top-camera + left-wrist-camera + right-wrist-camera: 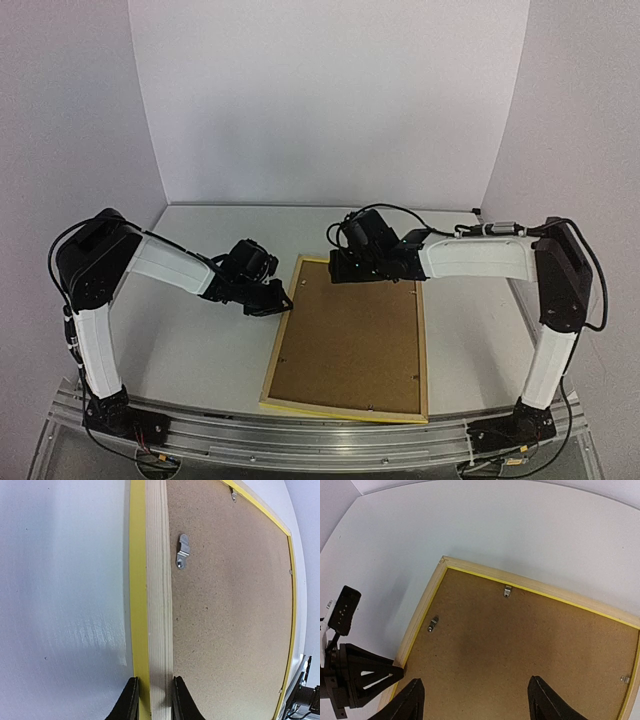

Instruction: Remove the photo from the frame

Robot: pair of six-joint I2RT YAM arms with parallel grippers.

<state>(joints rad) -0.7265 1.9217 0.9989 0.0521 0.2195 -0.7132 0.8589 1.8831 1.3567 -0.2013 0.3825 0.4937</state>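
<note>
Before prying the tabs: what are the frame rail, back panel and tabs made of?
The frame rail looks like pale bare wood, lengthwise grain visible, yellow paint along its edge. The back panel is matte, speckled brown: fibreboard or stiff card, unclear which. The tabs: thin shiny grey metal, probably steel.

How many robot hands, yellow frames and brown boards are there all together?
Robot hands: 2, the left hand and the right hand
Frames: 1, the yellow frame
Boards: 1, the brown board
Total: 4
</note>
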